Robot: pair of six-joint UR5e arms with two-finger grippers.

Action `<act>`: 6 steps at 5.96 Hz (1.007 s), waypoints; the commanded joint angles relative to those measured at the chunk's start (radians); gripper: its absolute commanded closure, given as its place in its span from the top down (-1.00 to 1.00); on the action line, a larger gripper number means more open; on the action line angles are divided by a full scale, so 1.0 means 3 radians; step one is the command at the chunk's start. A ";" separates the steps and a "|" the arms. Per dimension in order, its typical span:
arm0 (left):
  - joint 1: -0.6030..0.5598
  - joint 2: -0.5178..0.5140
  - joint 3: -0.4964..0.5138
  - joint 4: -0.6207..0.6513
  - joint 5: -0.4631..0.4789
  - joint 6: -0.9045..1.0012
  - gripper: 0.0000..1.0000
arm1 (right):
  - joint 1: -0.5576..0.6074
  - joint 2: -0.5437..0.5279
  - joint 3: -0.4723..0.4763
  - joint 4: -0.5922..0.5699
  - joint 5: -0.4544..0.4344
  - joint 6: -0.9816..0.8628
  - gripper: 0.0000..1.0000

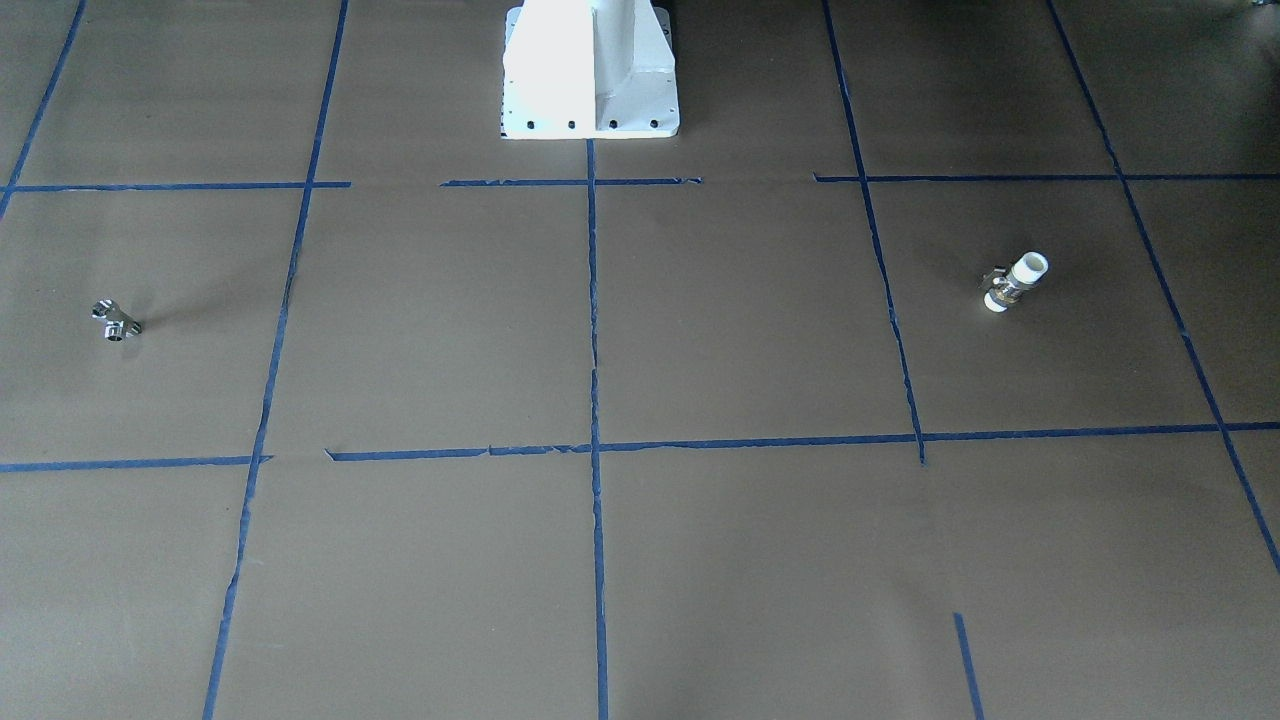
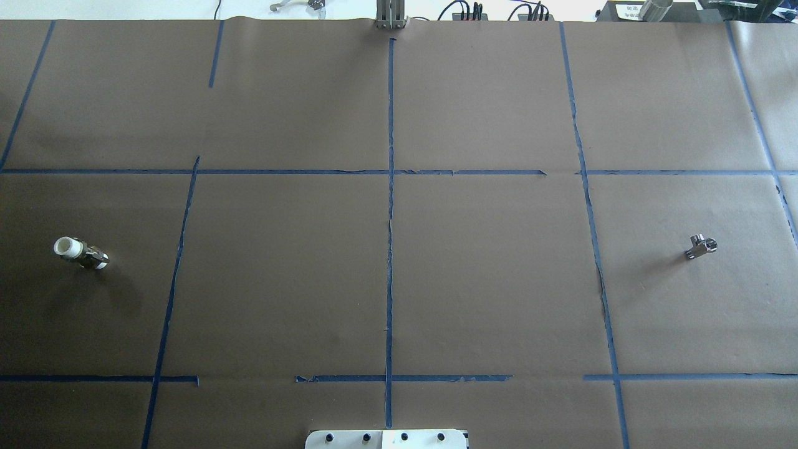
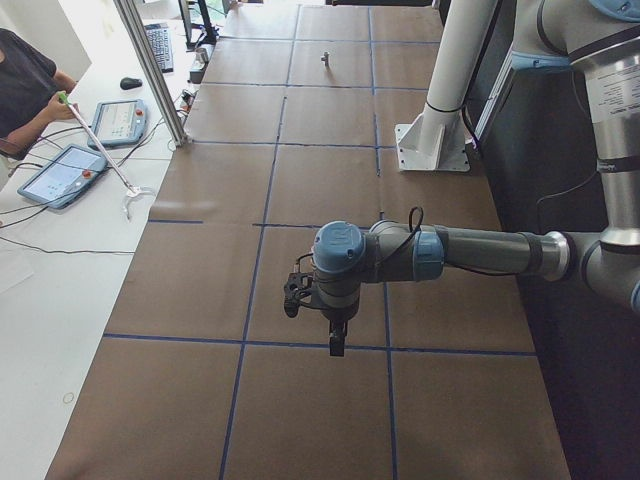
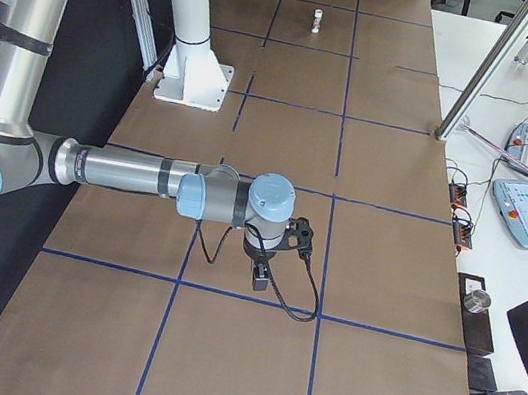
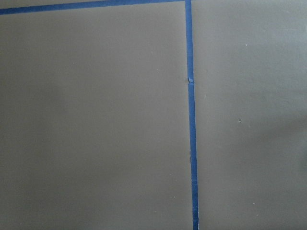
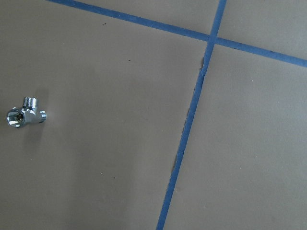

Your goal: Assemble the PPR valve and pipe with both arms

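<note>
L tool hangs pointing down over the bench on the L arm, high above a line of blue tape. It shows only in the left-side view, so can't tell if its fingers are spread or pressed together; its wrist cam gives just paper + tape. Bench is covered w/ brown paper, cut into big rectangles by the tape, some strips torn or w/ gaps. L to R in the overhead view: the pipe stands upright far L in the middle row, alone in its rectangle. It is a short white plastic stub, open round end toward the view's upper left, w/ a chrome collar & a bit of white at the other end. Ctr, near edge: white robot base w/ bolt holes, on the ctr tape line. Far R, middle row: the valve, a small chrome T-shaped fitting lying on the paper, well apart from the pipe. R wrist cam has it near the frame's left edge, showing a threaded stub & an open round mouth. Both parts are free, no tool on them. R tool points down over the bench on the R arm, a black cable looped beside it; can't tell its grip state either. Beside the bench: white desk w/ an operator, 2 pendants, keyboard, mouse & an aluminium post. Count: 1 pipe, 1 valve, 2 arms.
</note>
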 commanded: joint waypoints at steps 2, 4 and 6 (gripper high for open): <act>0.0019 0.0082 -0.0062 -0.0047 0.0025 0.0241 1.00 | -0.0002 -0.0003 -0.0002 -0.0002 0.0037 0.0002 1.00; 0.0019 0.0071 -0.0062 -0.0067 0.0000 0.0221 1.00 | -0.0002 -0.0003 -0.0012 0.0028 0.0037 -0.0008 1.00; 0.0014 0.0076 0.0035 -0.0092 -0.0005 0.0241 1.00 | -0.0002 0.0002 -0.0012 0.0034 0.0032 -0.0049 1.00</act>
